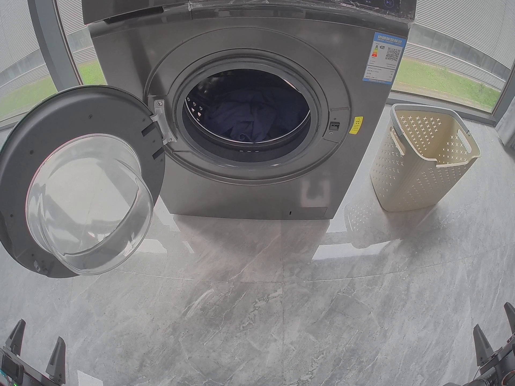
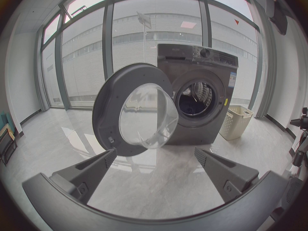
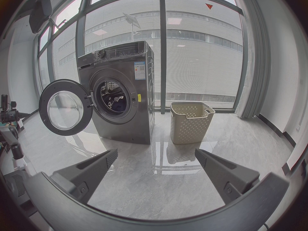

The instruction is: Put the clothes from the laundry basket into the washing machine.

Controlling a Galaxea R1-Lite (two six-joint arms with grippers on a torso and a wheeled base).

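**Clothes** (image 1: 249, 116): dark blue fabric, heaped low in the drum, behind the round opening.

**Washing machine** (image 1: 134, 54): grey front-loader standing on the floor (image 1: 268, 306). Its door (image 1: 80, 108) is swung fully open to my left, with the clear bowl facing outward.

**Laundry basket** (image 1: 424, 178): cream, perforated, upright on the floor just beside the machine's right flank. I can see no garment inside it.

**Left end effector** (image 1: 38, 332): fingers spread, holding nothing, low and well apart from the door.

**Right end effector** (image 1: 492, 317): fingers spread, holding nothing, low and well apart from the basket.

**Step in hand**: by my judgement the transfer looks finished, with the load in the drum and the basket bare.

**Next move**: if anything is left, it is to confirm that the basket's bottom holds nothing. Shutting the door would then fall to my left arm, which would push on the outer rim and swing it round its hinge toward the opening.
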